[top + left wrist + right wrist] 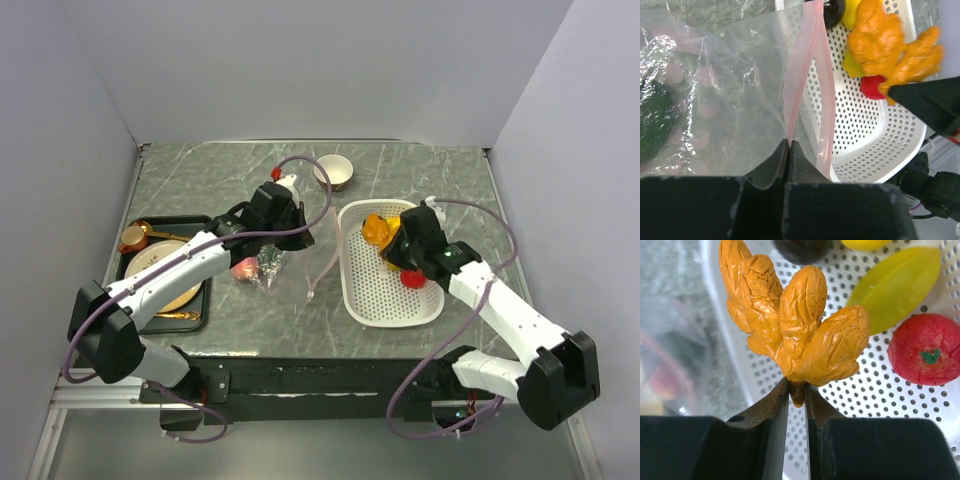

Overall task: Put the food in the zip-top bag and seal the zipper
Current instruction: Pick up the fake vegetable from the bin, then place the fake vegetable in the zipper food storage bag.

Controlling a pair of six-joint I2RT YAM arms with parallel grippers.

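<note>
My left gripper is shut on one lip of the pale pink zipper of the clear zip-top bag and holds the mouth parted. The bag lies left of the white basket and holds a pink piece and a dark green piece. My right gripper is shut on the stem of an orange lobed food piece, lifted over the basket's left part. A red piece, a yellow-green piece, a yellow piece and a dark piece lie in the basket.
The white perforated basket sits right of centre. A black tray at the left holds gold dishes and a cup. A small bowl stands at the back. A red-tipped white camera mount is part of the left arm.
</note>
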